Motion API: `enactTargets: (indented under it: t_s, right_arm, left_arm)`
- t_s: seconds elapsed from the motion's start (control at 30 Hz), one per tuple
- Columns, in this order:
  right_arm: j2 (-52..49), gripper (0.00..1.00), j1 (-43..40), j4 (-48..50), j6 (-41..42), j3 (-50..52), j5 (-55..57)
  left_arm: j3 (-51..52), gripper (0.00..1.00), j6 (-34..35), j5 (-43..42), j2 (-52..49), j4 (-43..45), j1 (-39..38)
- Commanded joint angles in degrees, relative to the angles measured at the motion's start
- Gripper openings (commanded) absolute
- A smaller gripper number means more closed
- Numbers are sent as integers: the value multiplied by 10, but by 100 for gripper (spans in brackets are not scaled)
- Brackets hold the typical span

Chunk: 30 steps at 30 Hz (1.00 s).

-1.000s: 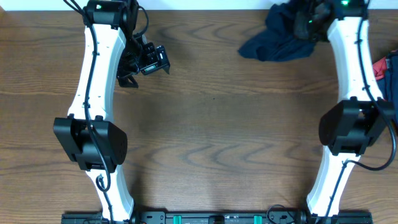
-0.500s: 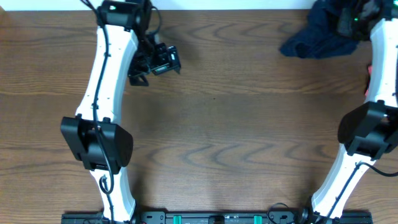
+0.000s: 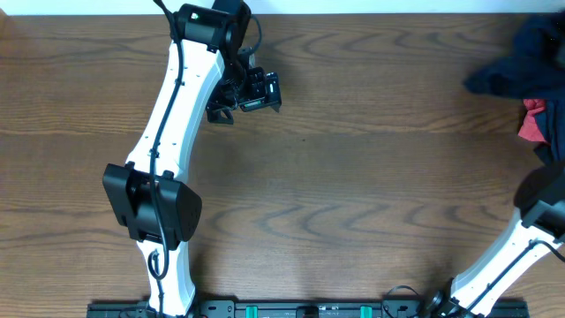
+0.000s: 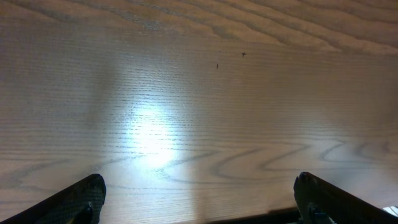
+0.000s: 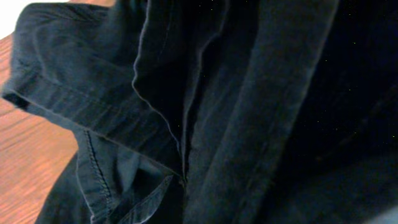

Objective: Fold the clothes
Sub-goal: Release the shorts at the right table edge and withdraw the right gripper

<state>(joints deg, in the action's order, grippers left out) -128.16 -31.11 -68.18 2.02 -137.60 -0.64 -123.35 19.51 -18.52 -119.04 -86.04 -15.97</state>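
The clothes [image 3: 516, 62], a dark navy bundle, hang from my right gripper above the table's far right corner, partly cut off by the overhead view's edge. In the right wrist view the clothes [image 5: 236, 112] fill nearly the whole picture with folds and stitched hems. They hide my right gripper's fingers, which are shut on the fabric. My left gripper [image 3: 258, 92] hovers over bare wood at the upper middle-left, far from the clothes. It is open, with its dark fingertips [image 4: 84, 198] wide apart and nothing between them.
A red cloth [image 3: 535, 119] lies at the right edge just below the navy bundle. The right arm's elbow [image 3: 543, 201] stands at the right edge. The wooden table [image 3: 353, 194] spreads between the arms.
The navy clothes have travelled right along the back of the table with the right arm, partly leaving the overhead view. The left arm has shifted right, its gripper still open.
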Motion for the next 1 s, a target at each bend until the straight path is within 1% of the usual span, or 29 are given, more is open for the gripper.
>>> enactTargets:
  t_s: [0.0, 0.23, 0.5, 0.7, 0.9, 0.93, 0.97]
  right_arm:
    - [28, 1, -36, -5, -33, -46, -23]
    - [28, 1, -89, -18, -53, -97, -39]
    - [28, 1, -138, -23, -55, -100, -43]
    - [28, 1, -195, -29, -1, -100, -37]
    - [25, 1, -248, -39, -2, -100, -80]
    - [24, 8, -253, -38, -2, -100, -92]
    - [24, 30, -256, -38, -2, -100, -102]
  left_arm:
    - [6, 98, 8, -2, -12, 0, -1]
    - [6, 98, 19, -3, -12, 0, -1]
    - [6, 98, 23, -3, -12, -4, -2]
    - [6, 98, 25, -3, -12, -4, -2]
    - [6, 98, 38, -3, -12, -4, -2]
    - [6, 98, 38, -3, -12, -4, -2]
    - [6, 98, 38, -3, -12, -4, -2]
